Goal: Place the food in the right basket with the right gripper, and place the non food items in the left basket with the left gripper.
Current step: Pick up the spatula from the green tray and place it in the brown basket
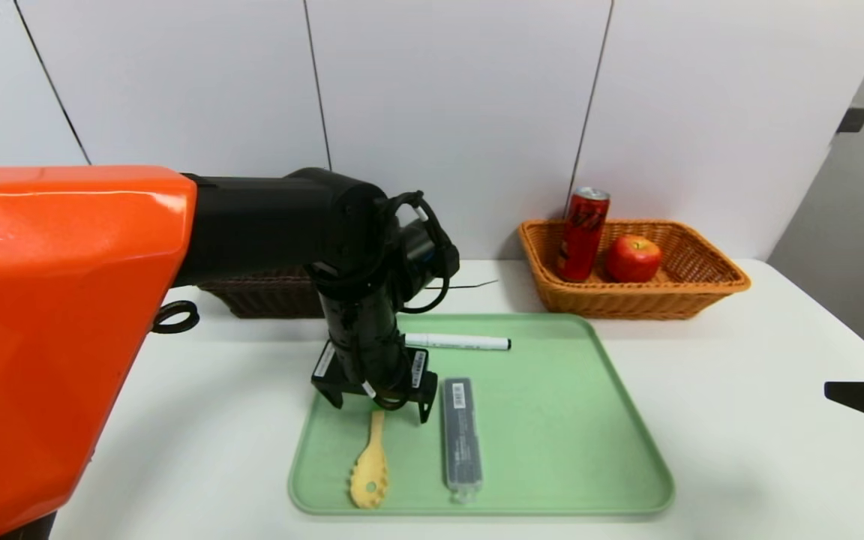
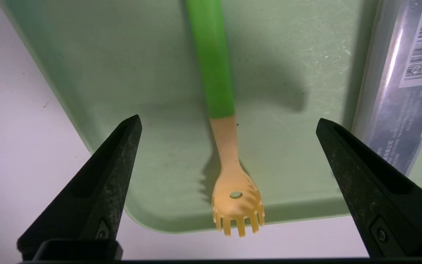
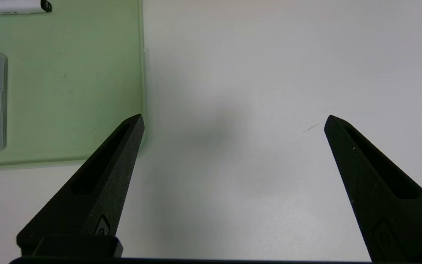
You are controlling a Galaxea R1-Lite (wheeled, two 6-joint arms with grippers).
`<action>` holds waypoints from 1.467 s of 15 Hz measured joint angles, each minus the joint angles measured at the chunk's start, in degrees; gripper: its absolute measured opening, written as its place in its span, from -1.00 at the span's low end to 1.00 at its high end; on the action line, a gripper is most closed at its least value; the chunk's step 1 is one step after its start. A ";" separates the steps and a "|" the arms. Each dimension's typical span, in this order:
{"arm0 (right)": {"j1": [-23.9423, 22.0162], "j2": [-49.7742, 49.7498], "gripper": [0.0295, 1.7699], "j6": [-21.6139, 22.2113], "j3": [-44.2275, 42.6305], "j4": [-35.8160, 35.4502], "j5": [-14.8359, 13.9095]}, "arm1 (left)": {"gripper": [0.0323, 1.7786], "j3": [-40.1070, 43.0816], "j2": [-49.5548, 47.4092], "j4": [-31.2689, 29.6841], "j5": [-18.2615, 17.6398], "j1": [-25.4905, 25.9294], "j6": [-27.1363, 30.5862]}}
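Left gripper [image 1: 385, 403], jaws standing wide and empty, is hanging directly over the green-handled yellow plastic pasta fork [image 1: 370, 470] on the pale green tray [image 1: 552, 420]. Its long axis is running near-to-far, crossing between the jaws.

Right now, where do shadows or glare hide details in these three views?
Left wrist view: the open left tool throws a dark shadow on the green tray beside the pasta spoon; glare streaks the plastic case. Right wrist view: only a soft grey shadow on the table ahead of the open right tool. Head view: even light, the left basket mostly hidden.
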 joint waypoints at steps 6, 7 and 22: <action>-0.04 -0.15 0.92 -0.13 0.00 0.00 0.07 | 0.90 0.00 0.45 -1.57 -0.59 0.43 -0.18; -0.06 -0.13 0.92 -0.16 0.00 -0.10 0.07 | 0.90 0.00 0.63 -1.51 -0.50 0.46 -0.24; -0.06 0.61 0.92 -0.83 0.00 -2.01 0.38 | 0.90 0.60 1.30 -1.05 -0.23 0.73 -0.27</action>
